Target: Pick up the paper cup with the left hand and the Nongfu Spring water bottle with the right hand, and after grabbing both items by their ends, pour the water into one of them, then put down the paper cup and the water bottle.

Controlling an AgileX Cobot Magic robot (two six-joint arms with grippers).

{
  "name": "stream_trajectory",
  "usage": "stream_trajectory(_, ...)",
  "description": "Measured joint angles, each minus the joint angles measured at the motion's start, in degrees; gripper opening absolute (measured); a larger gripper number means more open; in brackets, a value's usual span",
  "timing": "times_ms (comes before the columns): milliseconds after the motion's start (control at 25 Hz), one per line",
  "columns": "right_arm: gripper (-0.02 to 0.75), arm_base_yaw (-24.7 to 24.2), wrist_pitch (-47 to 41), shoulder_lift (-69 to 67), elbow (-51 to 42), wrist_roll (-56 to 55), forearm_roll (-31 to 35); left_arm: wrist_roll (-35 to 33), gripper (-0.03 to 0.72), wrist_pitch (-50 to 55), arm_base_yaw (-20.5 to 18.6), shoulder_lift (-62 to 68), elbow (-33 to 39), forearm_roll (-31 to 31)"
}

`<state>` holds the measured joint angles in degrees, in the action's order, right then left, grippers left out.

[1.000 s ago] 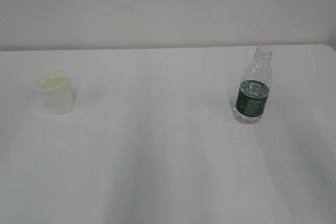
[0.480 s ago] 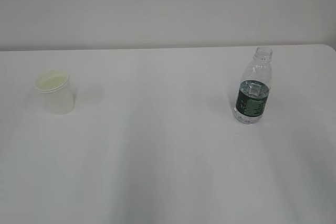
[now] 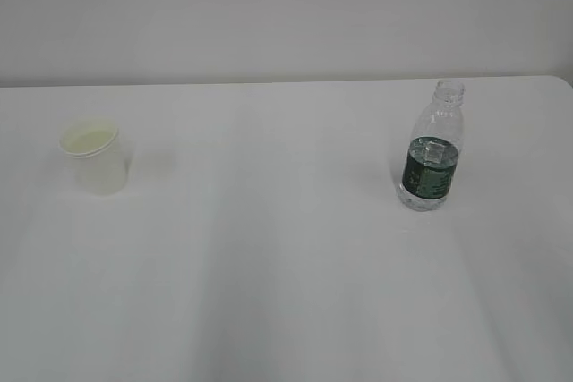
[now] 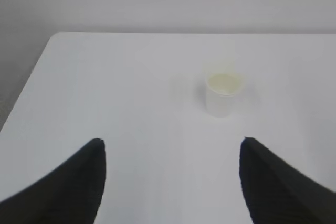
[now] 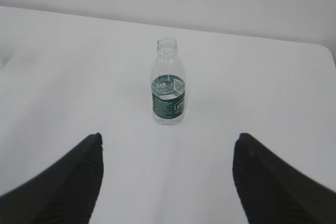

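The white paper cup (image 3: 93,158) stands upright on the left of the table, seen in the left wrist view as a small paper cup (image 4: 223,94) ahead and a little right of centre. My left gripper (image 4: 171,141) is open, well short of it, nothing between its fingers. The Nongfu Spring water bottle (image 3: 432,149) stands upright on the right, capless, with water (image 3: 431,154) in its lower half behind the green label. In the right wrist view the bottle (image 5: 168,90) stands ahead, and my right gripper (image 5: 168,136) is open and empty before it. Neither arm shows in the exterior view.
The white table (image 3: 269,266) ends at a far edge against a pale wall (image 3: 269,15). Its left corner (image 4: 55,36) shows in the left wrist view, its right corner (image 5: 325,48) in the right wrist view.
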<state>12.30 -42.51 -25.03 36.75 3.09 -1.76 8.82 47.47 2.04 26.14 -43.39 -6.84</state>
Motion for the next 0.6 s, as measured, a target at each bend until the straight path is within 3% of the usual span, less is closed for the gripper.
stream_trajectory(600,0.575,0.0,-5.6,0.2,0.2,0.0,0.0,-1.4,0.533,8.9,0.0,-6.1,-0.1,0.8)
